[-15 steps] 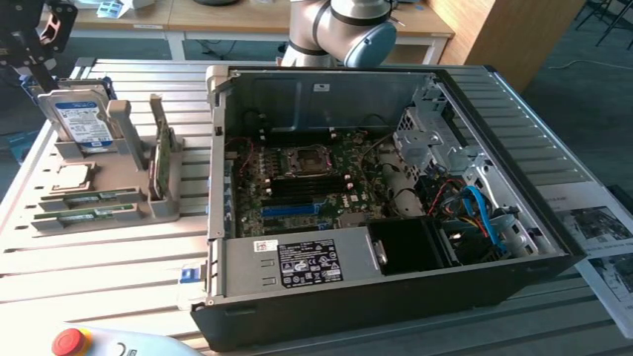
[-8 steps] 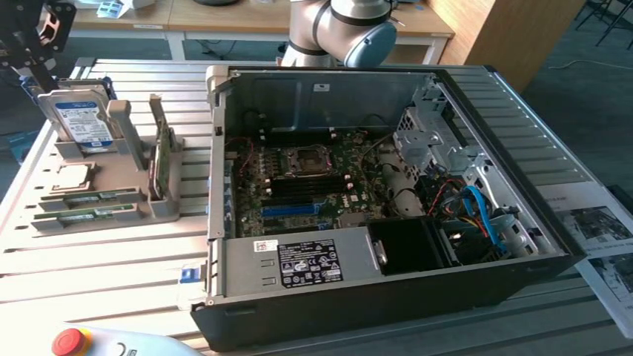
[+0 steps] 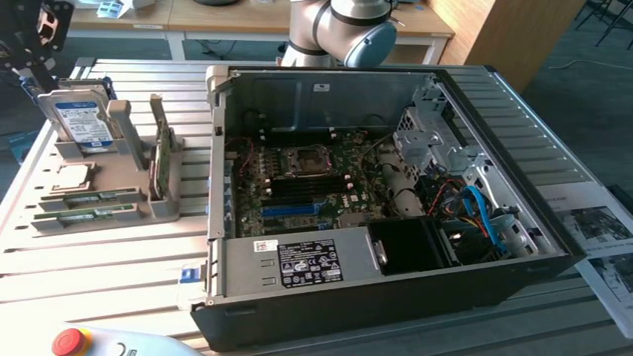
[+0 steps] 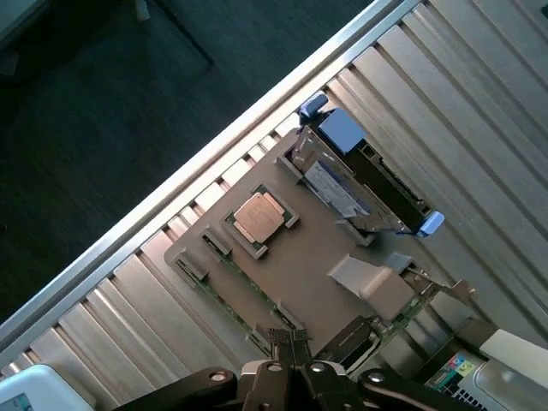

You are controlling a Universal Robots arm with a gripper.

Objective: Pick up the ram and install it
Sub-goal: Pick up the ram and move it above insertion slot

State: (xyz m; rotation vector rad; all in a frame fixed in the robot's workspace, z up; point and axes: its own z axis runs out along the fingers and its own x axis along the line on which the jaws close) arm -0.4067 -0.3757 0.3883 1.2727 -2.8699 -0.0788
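Green ram (image 3: 164,159) standing on edge in the grey holder (image 3: 118,216) on the desk (image 3: 99,263), untouched. Gripper (image 4: 291,372) pinched together, empty, hovering above that holder. Nothing accomplished so far, judging by this: both pickup and seating into the open computer case (image 3: 396,300) outstanding.

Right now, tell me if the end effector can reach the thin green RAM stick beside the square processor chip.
Probably yes. The shut end effector hangs over the grey holder tray, close to the thin green RAM stick, and nothing covers it. It would have to open first.
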